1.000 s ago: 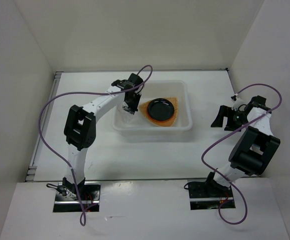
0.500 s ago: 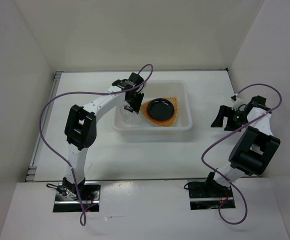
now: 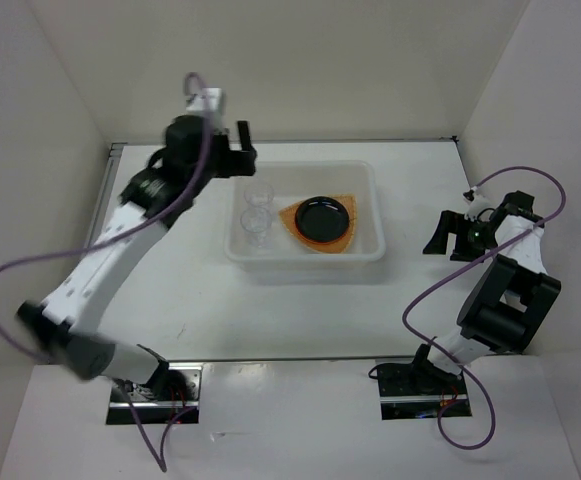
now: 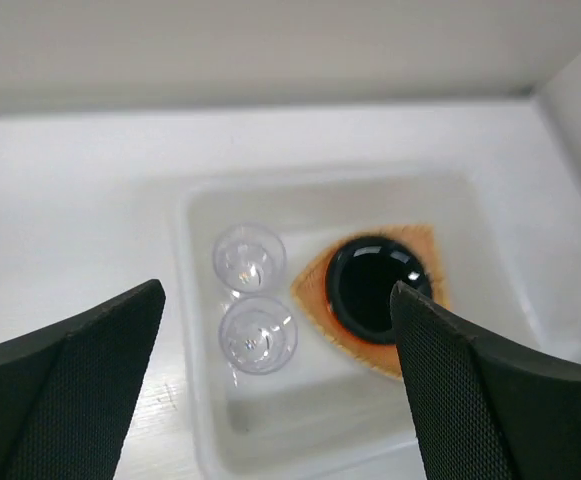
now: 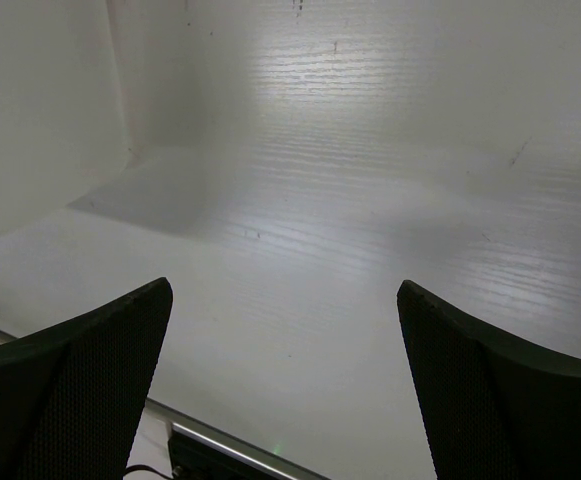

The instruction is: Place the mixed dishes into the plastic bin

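Item 1. Left hand (image 3: 242, 152): raised above the far-left corner of the bin, its arm blurred in the top view. Fingers spread wide, nothing between them; the wrist view looks at a slant through the gap at the bin's contents.

Item 2. Plastic bin (image 3: 310, 256): translucent white tub, rounded corners, sitting on the white counter (image 3: 270, 310) at centre, long side across the view. All listed dishes lie inside it.

Item 3. Clear cups, two: far cup (image 3: 260, 195) and near cup (image 3: 257, 226), upright, mouths up, side by side along the bin's left end, just beside each other. Whether they touch cannot be told.

Item 4. Tan woven dish (image 4: 413, 240): flat on the bin floor, right of the cups, filling the middle and right part.

Item 5. Orange plate (image 4: 320, 312): only a thin rim shows, on the woven dish.

Item 6. Black plate (image 3: 322, 215): glossy, round, topmost of that stack.

Item 7. Right hand (image 3: 442, 236): well apart from the bin, low over bare counter at the right. Fingers wide, holding nothing.
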`<state>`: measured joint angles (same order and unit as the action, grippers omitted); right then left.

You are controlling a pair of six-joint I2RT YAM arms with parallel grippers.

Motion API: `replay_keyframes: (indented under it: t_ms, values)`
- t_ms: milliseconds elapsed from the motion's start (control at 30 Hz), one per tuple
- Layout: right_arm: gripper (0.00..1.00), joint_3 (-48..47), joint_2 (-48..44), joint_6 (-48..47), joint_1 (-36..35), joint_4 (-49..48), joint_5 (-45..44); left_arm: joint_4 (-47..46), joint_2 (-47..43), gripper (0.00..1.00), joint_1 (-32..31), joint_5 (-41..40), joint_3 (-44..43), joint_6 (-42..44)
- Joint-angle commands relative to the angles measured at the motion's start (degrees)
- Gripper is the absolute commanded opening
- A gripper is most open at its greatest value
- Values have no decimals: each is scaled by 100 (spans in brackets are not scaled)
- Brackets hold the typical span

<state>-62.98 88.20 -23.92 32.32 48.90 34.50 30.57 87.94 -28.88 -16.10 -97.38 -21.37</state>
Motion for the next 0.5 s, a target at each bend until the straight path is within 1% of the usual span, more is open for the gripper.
replay_keyframes:
  t_ms: [0, 33, 67, 167, 267, 300, 333, 400, 467]
  values:
    - [98, -12, -365, 10, 47, -48, 4, -1350, -1733, 100, 312, -272, 1358, -105]
    - [98, -12, -365, 10, 47, -48, -57, -1352, -2302, 100, 383, -219, 1719, -52]
    - [98, -12, -365, 63, 47, -100, -58, -1230, -2525, 100, 540, -218, 2219, -52]
    - [98, 40, -479, 63, 47, -100, -58, -660, -3150, 100, 752, -218, 2653, -254]
    - [98, 40, -480, 63, 47, -153, -119, -578, -3756, 100, 945, -402, 3259, -456]
    - [98, 40, -480, 63, 47, -153, -119, -648, -3941, 100, 946, -481, 3635, -456]
    - [98, 40, -480, 63, 47, -153, -119, -718, -4334, 100, 946, -543, 3813, -456]
    - [98, 40, -480, 63, 47, -153, -119, -772, -4749, 100, 999, -631, 3998, -456]
    - [98, 40, -480, 63, 47, -153, -119, -641, -4813, 100, 1051, -631, 3999, -395]
